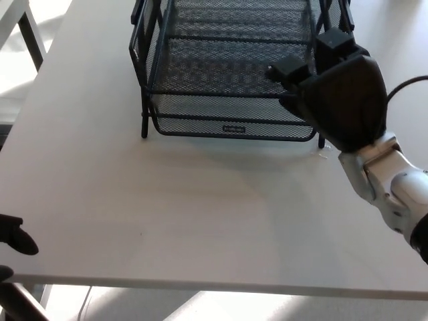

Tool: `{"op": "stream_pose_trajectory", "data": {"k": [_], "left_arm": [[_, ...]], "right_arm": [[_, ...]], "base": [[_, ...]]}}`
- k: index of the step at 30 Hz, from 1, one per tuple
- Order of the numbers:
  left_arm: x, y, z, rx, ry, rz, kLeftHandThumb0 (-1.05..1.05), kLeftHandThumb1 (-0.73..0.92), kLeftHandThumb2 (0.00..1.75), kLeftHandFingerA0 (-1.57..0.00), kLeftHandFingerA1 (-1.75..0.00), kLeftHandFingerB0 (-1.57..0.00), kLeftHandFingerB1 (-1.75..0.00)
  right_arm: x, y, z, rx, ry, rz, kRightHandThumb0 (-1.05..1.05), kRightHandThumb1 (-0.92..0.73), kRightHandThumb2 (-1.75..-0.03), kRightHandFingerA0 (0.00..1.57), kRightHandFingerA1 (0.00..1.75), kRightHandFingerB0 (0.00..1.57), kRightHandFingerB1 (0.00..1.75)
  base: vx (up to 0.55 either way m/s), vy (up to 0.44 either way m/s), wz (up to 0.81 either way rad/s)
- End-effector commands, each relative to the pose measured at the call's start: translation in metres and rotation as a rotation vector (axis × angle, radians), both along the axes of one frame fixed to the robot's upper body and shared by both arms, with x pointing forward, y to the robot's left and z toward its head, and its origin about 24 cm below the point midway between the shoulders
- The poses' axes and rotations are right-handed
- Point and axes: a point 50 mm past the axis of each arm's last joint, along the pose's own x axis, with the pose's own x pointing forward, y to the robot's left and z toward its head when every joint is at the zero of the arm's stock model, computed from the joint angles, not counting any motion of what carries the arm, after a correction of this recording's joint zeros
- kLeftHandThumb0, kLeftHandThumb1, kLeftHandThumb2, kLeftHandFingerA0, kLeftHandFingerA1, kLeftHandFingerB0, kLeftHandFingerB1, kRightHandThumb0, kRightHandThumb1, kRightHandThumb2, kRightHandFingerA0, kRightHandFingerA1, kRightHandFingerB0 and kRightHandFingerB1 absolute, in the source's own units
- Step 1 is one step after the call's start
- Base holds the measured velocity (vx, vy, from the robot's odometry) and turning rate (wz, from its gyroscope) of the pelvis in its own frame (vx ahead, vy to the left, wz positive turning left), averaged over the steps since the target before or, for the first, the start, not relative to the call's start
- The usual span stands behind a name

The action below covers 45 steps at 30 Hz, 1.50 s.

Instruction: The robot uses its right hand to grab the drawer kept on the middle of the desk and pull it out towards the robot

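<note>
the upper mesh drawer (231, 63) rim is hooked by the right hand (341, 100), fingers curled over it; a straight, level pull is advised.

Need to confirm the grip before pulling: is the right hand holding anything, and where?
The right hand is at the mesh drawer, at the right end of its front rail. It has hold of the rail.
</note>
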Motion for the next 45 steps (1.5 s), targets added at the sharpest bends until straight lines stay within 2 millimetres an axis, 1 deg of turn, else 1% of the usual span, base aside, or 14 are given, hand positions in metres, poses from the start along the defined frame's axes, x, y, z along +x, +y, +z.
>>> {"op": "stream_pose_trajectory", "data": {"k": [1,6,7,10,11,12,22,24,30,32,33,37,38,45], "left_arm": [[0.0,0.002,0.003,0.029,0.011,-0.006,-0.29,0.57,0.57,-0.79,-0.86,-0.82,-0.6],[-0.001,0.002,0.002,0.026,0.013,-0.004,-0.28,0.57,0.56,-0.79,-0.91,-0.83,-0.62],[-0.001,0.002,0.002,0.027,0.009,-0.008,-0.28,0.56,0.56,-0.8,-0.88,-0.84,-0.61],[-0.001,0.003,0.002,0.021,0.011,-0.006,-0.28,0.57,0.57,-0.79,-0.87,-0.83,-0.61],[-0.001,0.003,0.001,0.025,0.011,-0.004,-0.28,0.57,0.56,-0.79,-0.88,-0.83,-0.61],[-0.001,0.003,0.001,0.028,0.014,-0.003,-0.28,0.57,0.56,-0.78,-0.88,-0.82,-0.61],[-0.002,0.005,0.0,0.033,0.018,-0.005,-0.29,0.57,0.56,-0.78,-0.89,-0.82,-0.61],[-0.002,0.005,0.001,0.036,0.022,-0.005,-0.3,0.58,0.57,-0.78,-0.89,-0.81,-0.61],[-0.002,0.006,0.0,0.039,0.022,-0.001,-0.29,0.57,0.57,-0.78,-0.88,-0.82,-0.61],[-0.003,0.005,0.001,0.043,0.031,0.0,-0.29,0.58,0.57,-0.77,-0.86,-0.81,-0.61],[-0.003,0.005,0.001,0.042,0.029,0.001,-0.29,0.57,0.57,-0.78,-0.86,-0.82,-0.6],[-0.003,0.005,0.001,0.039,0.025,0.0,-0.29,0.57,0.57,-0.77,-0.86,-0.82,-0.6],[-0.003,0.005,0.001,0.038,0.024,-0.002,-0.29,0.57,0.57,-0.77,-0.87,-0.82,-0.61],[-0.004,0.004,-0.001,0.026,0.022,0.001,-0.28,0.57,0.57,-0.79,-0.87,-0.82,-0.6]], "right_arm": [[-0.018,-0.013,-0.005,0.02,-0.073,0.023,-0.44,-0.56,-0.57,0.89,1.54,0.91,0.68],[-0.039,-0.02,-0.006,0.032,-0.085,0.029,-0.44,-0.56,-0.61,0.9,1.47,0.9,0.67],[-0.043,-0.021,-0.006,0.046,-0.076,0.039,-0.53,-0.42,-0.83,1.03,1.26,0.85,0.73],[-0.052,-0.024,-0.007,0.075,-0.1,0.071,-0.49,-0.37,-0.81,1.05,1.27,0.85,0.73],[-0.056,-0.026,-0.007,0.074,-0.103,0.082,-0.4,-0.55,-0.6,0.91,1.47,0.91,0.66],[-0.059,-0.027,-0.008,0.075,-0.098,0.08,-0.5,-0.4,-0.83,1.05,1.27,0.87,0.75],[-0.079,-0.028,-0.015,0.074,-0.075,0.079,-0.51,-0.46,-0.87,1.02,1.24,0.82,0.77],[-0.079,-0.028,-0.016,0.069,-0.082,0.078,-0.41,-0.6,-0.59,0.91,1.39,0.89,0.69],[-0.077,-0.025,-0.016,0.09,-0.063,0.085,-0.39,-0.58,-0.6,0.91,1.39,0.89,0.66],[-0.077,-0.024,-0.017,0.097,-0.024,0.066,-0.4,-0.64,-0.6,0.85,1.03,0.75,0.45],[-0.076,-0.023,-0.017,0.085,0.04,0.034,-0.51,-0.65,-0.59,0.49,0.51,0.28,0.32],[-0.076,-0.021,-0.017,0.055,0.147,-0.019,-0.54,-0.58,-0.59,0.16,0.4,0.09,0.3],[-0.076,-0.021,-0.017,0.06,0.176,-0.035,-0.36,-0.4,-0.95,0.0,0.51,0.0,0.52],[-0.075,-0.023,-0.015,0.017,0.249,-0.127,-0.94,-0.5,-0.73,0.0,0.0,0.0,0.01]], "base": [[0.0,0.0,0.0],[0.0,0.0,0.0],[0.0,0.0,0.0],[0.0,0.0,0.0],[0.0,0.0,0.0],[0.0,0.0,0.0],[0.0,0.0,0.0],[0.0,0.0,0.0],[0.0,0.0,0.0],[0.0,0.0,0.0],[0.0,0.0,0.0],[0.0,0.0,0.0],[0.0,0.0,0.0],[0.0,0.0,0.0]]}}
